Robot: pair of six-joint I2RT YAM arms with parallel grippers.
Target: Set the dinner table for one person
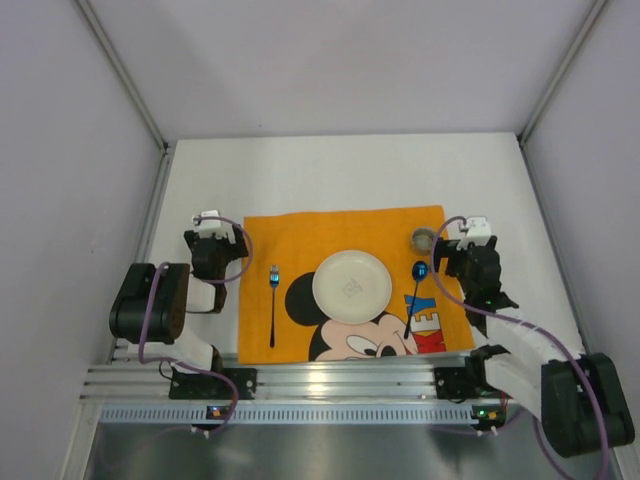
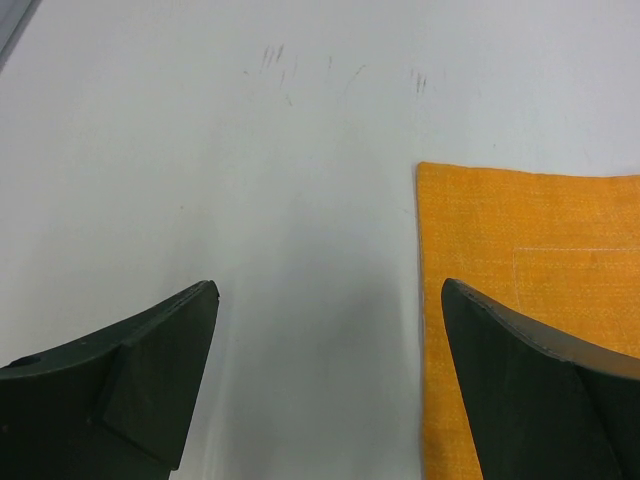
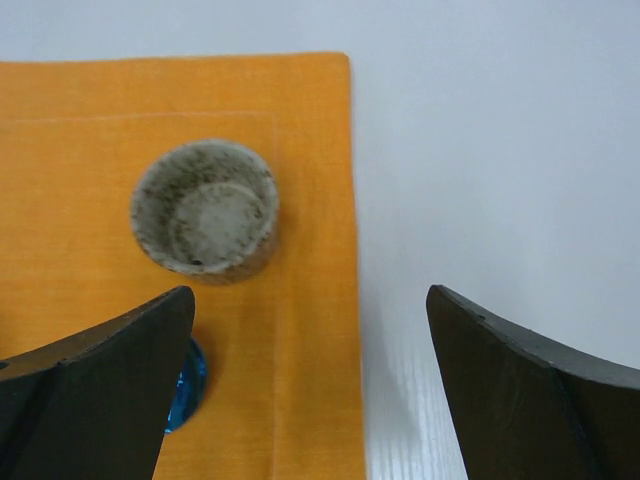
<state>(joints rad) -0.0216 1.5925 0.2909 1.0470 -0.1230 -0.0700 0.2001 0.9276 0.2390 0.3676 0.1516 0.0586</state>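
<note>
Right wrist: my right gripper [image 3: 310,300] gapes wide, empty, over the edge of the cloth [image 3: 80,180] on the dinner table [image 3: 500,150]. Just ahead, the cup [image 3: 205,208]; the blue spoon [image 3: 185,385] sits partly under one finger. My left gripper [image 2: 330,285] is likewise wide and empty. Risk, I judge: a careless sweep topples the cup or snags the cloth, shifting the plate [image 1: 351,281].

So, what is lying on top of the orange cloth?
A round white plate, a speckled grey ceramic cup, a blue-headed fork and spoon. The plate covers part of the Mickey print.
</note>
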